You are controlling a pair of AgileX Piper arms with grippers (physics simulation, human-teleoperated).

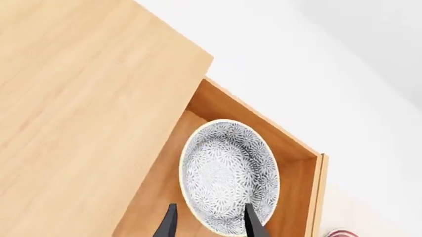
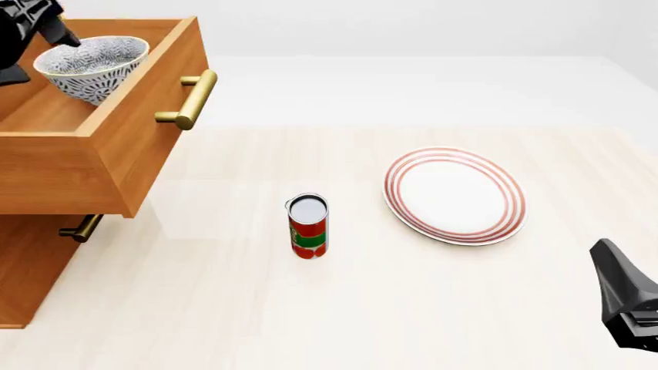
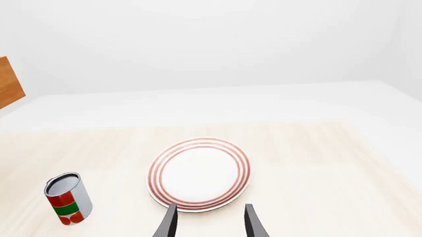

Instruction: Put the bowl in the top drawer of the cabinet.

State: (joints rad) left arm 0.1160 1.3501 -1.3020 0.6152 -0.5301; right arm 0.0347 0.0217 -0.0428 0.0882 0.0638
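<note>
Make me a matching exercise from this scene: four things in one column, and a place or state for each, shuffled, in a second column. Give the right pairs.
Things:
1. bowl
2. plate
3. can
4. top drawer

Places or states:
A. upright on the table, left of the plate in the front view
B. pulled open
C. resting in the open drawer, at the left gripper
D. flat on the table, red-ringed

Pairs: 1-C, 2-D, 3-A, 4-B

Glazed ceramic with dense blue-grey speckle on the bowl, upper left. Light-brown wood grain, smooth and matt, across the cabinet and top drawer. Polished brass sheen on the bar handle. Glossy white, red-ringed plate, centre right. Metal can, printed red-and-green label. Pale matt table.
</note>
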